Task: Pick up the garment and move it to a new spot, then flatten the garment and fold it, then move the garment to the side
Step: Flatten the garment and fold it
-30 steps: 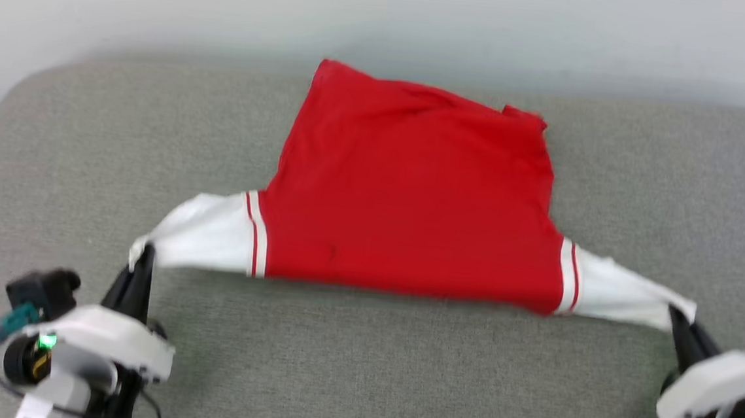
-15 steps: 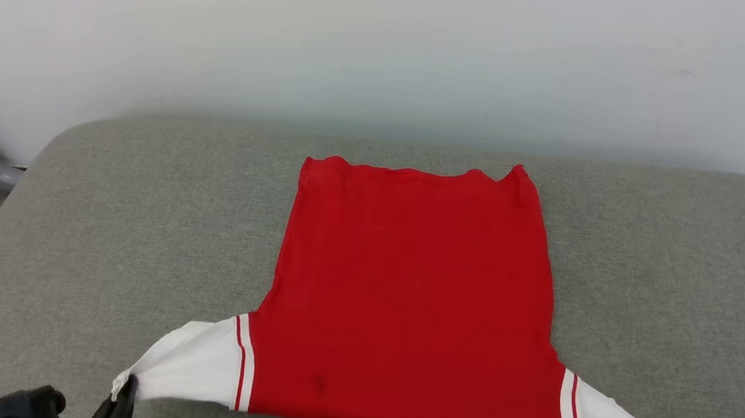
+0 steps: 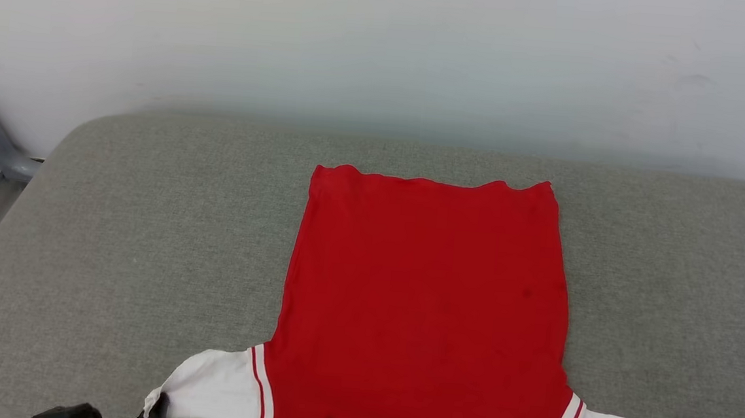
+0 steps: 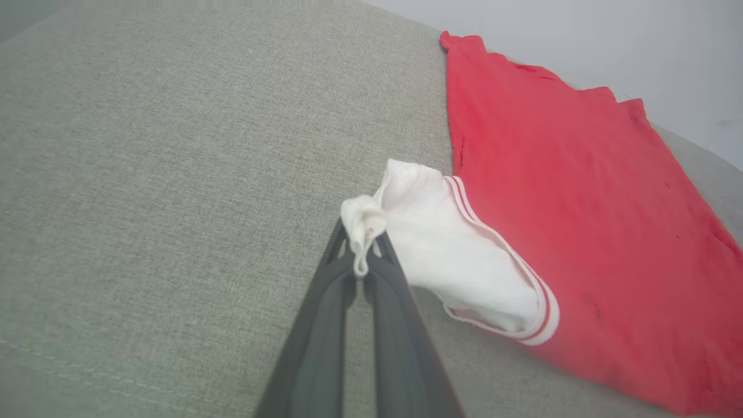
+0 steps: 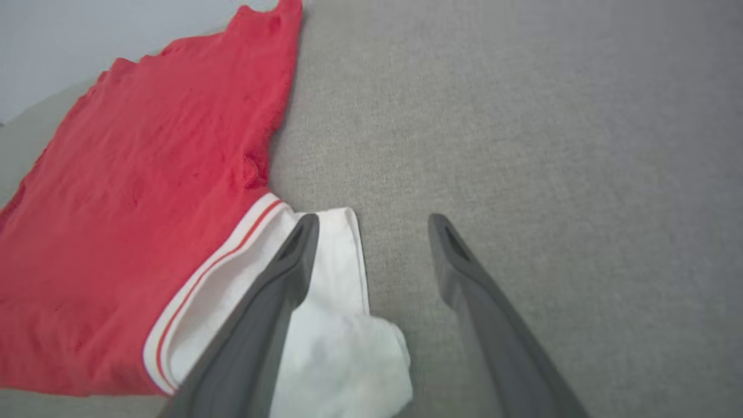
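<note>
As the garment (image 3: 425,304) lies: spread plain red side up on the grey cushion (image 3: 116,217), mid-seat, with its near end towards me.
Step in hand: flattening, by my reading nearly done; the body is smooth, with small ripples only.
Next move: I judge the left cuff (image 4: 363,217) wants keeping in hold while the free right claw goes to the far right hem corner; soft fabric, easily dragged askew.
Long axis: runs straight away from me; hem (image 3: 433,180) at the far end towards the wall (image 3: 384,39), shoulders and sleeves at my end.
Left sleeve (image 4: 453,261): white, puckered, gathered up at the cuff.
Left claw (image 4: 361,249): fingers pressed together, cuff bunched between the tips.
Right sleeve (image 5: 325,325): white, lying slack, crumpled at its end.
Right claw (image 5: 372,226): spread wide, nothing in it; one finger over the sleeve, the other over bare cushion.
</note>
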Controlling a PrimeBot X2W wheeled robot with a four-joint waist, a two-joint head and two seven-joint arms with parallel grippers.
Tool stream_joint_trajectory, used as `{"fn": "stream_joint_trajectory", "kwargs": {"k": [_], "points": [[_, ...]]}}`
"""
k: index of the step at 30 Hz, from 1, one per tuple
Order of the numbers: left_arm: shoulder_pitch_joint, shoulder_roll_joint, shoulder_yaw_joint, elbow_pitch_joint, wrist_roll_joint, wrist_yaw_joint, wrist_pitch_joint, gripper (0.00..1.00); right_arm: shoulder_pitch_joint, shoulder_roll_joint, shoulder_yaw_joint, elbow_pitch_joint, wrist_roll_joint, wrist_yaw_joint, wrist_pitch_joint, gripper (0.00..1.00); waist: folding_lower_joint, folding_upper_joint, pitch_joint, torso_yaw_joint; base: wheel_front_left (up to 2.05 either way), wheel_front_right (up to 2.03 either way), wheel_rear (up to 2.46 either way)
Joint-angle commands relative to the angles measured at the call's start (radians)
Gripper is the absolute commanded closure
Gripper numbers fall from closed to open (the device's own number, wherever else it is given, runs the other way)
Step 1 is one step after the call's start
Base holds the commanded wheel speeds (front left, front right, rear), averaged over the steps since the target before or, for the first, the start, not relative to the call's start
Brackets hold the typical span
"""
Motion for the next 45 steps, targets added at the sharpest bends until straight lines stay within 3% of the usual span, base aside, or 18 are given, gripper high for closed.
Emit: {"fn": "stream_joint_trajectory", "kwargs": {"k": [1,9,15,23,29,36,41,43,45], "points": [[-0.027,0.001,-0.009,0.0,0.013,-0.005,-0.006,1.0,-0.042,0.001,-0.004,-0.002,-0.003,-0.001,-0.04,0.0,0.0001,-0.0001,0.007,0.01,0.0,0.0,0.0],[-0.108,-0.008,-0.038,-0.034,0.053,-0.014,-0.031,1.0,-0.327,-0.074,0.0,0.123,-0.038,-0.001,-0.149,0.0,0.0001,-0.0001,0.088,0.053,0.0,0.0,0.0],[-0.203,-0.032,-0.063,-0.053,0.078,-0.04,-0.06,1.0,-0.63,-0.154,0.036,0.309,-0.051,-0.001,-0.112,0.0,0.0001,-0.0001,0.198,0.1,0.0,0.0,0.0],[-0.329,-0.073,-0.093,-0.045,0.086,-0.088,-0.101,1.0,-1.029,-0.238,0.087,0.604,-0.079,-0.001,0.089,0.0,0.0001,-0.0001,0.346,0.167,0.0,0.0,0.0],[-0.399,-0.097,-0.109,-0.027,0.084,-0.123,-0.128,1.0,-1.252,-0.259,0.089,0.783,-0.147,-0.001,0.249,0.0,0.0001,-0.0001,0.439,0.203,0.0,0.0,0.0],[-0.452,-0.119,-0.122,0.002,0.08,-0.152,-0.15,1.0,-1.386,-0.245,0.113,0.92,-0.234,-0.001,0.326,0.0,0.0001,-0.0001,0.51,0.22,0.0,0.0,0.0],[-0.472,-0.128,-0.129,0.028,0.079,-0.162,-0.158,1.0,-1.354,-0.235,0.162,1.074,-0.256,0.0,0.479,0.0,0.0001,-0.0001,0.516,0.226,0.0,0.0,0.0],[-0.475,-0.133,-0.13,0.037,0.079,-0.164,-0.163,1.0,-1.342,-0.237,0.157,1.121,-0.253,0.0,0.529,1.0,0.0001,-0.0001,0.514,0.229,0.0,0.0,0.0],[-0.475,-0.137,-0.133,0.043,0.081,-0.166,-0.167,1.0,-1.344,-0.24,0.15,1.145,-0.255,0.0,0.55,1.0,0.0001,-0.0001,0.51,0.233,0.0,0.0,0.0]]}}
